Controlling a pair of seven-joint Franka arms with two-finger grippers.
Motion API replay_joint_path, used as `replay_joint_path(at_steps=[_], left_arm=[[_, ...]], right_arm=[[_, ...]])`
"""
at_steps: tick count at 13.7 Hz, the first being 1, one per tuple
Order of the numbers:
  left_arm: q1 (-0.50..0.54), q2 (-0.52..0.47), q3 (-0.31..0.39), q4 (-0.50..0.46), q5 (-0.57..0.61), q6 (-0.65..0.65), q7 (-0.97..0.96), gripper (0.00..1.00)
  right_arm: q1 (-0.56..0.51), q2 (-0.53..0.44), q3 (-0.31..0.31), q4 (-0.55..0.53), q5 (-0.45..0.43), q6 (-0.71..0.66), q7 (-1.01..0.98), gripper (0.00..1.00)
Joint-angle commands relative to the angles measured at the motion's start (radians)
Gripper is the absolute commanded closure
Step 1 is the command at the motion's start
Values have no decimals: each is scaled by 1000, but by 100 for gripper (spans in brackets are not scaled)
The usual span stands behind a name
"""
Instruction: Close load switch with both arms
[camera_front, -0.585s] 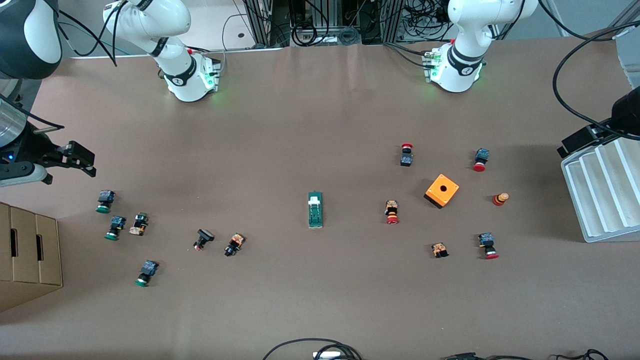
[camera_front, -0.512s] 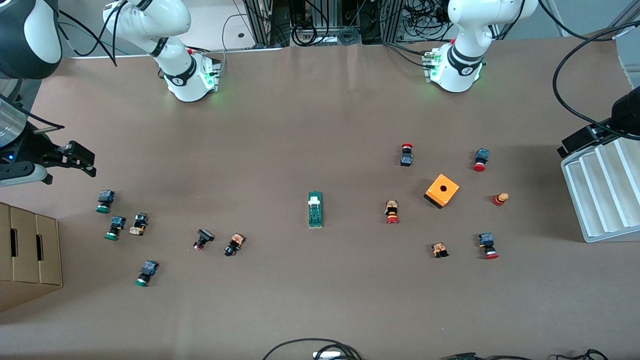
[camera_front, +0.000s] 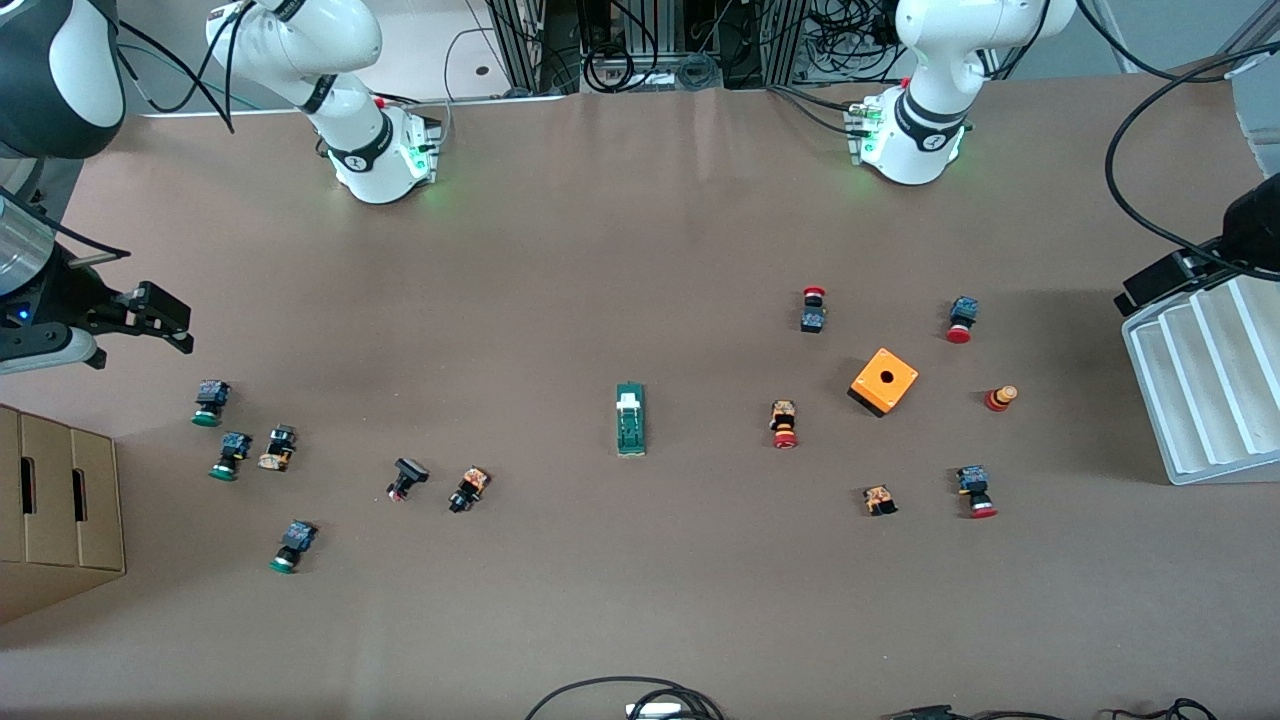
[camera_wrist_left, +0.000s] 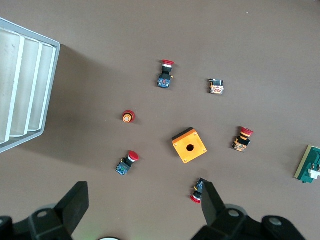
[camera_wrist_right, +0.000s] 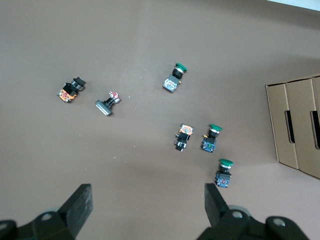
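Observation:
The load switch (camera_front: 630, 419), a narrow dark-green block with a white handle piece, lies alone on the brown table about midway between the two arms' ends. Its edge also shows in the left wrist view (camera_wrist_left: 312, 165). My right gripper (camera_front: 172, 322) hangs open and empty over the right arm's end of the table, above several green-capped push-buttons; its jaws stand wide apart in its wrist view (camera_wrist_right: 147, 205). My left gripper (camera_front: 1160, 280) hangs over the left arm's end by the white tray, open and empty (camera_wrist_left: 145, 205). Both are well away from the switch.
An orange cube with a hole (camera_front: 884, 381) and several red-capped push-buttons (camera_front: 784, 424) lie toward the left arm's end. Green-capped buttons (camera_front: 209, 403) and a cardboard box (camera_front: 55, 510) are at the right arm's end. A white ribbed tray (camera_front: 1200, 390) sits at the left arm's end.

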Motion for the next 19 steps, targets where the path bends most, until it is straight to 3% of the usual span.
replay_joint_path(at_steps=[1, 14, 17, 19], left_arm=[[7, 34, -8, 29, 13, -1, 17, 0], [-10, 13, -169, 117, 18, -1, 18, 0], [-22, -54, -261, 117, 90, 2, 3, 0], [-127, -76, -287, 117, 185, 2, -70, 0]], right_arm=[[3, 9, -1, 22, -16, -17, -10, 0], [-8, 19, -3, 21, -24, -23, -9, 0], [-10, 28, -5, 22, -28, -17, -12, 0], [-11, 27, -9, 22, -27, -23, -15, 0]])
